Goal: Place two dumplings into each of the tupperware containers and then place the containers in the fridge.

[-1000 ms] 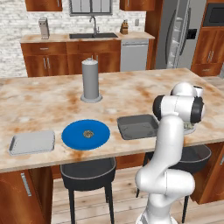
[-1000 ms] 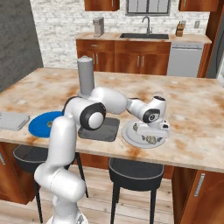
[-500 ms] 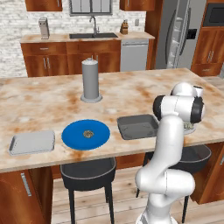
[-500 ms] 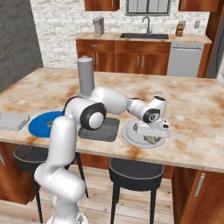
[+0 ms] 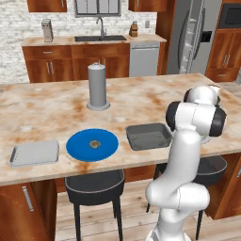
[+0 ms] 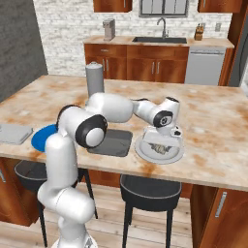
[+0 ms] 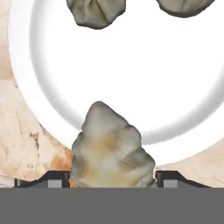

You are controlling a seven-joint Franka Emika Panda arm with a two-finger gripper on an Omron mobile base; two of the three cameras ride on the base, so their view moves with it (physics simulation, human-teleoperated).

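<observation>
My gripper [image 6: 165, 141] hangs low over the round light-grey plate [image 6: 145, 154] on the island's right side. In the hand view, a lumpy tan dumpling [image 7: 111, 148] fills the gap between my gripper's [image 7: 113, 180] two finger tips, which are shut on it. Two more dumplings [image 7: 96, 12] [image 7: 183, 6] lie farther across the plate [image 7: 131, 83]. The dark grey tupperware container [image 5: 149, 136] [image 6: 111, 143] sits just left of that plate. The light grey container [image 5: 34, 153] [image 6: 12, 133] lies at the counter's far left. The fridge [image 5: 190, 35] stands at the back right.
A round blue plate [image 5: 80, 146] with one small dumpling [image 5: 95, 143] lies between the two containers. A tall grey cylinder [image 5: 98, 86] stands behind it on the island. Black stools [image 5: 94, 186] are tucked under the counter's front edge. My own arm hides the light-grey plate in the left base view.
The jaws have come together around the dumpling on the light-grey plate. The arm has shifted, and the other things have kept their places.
</observation>
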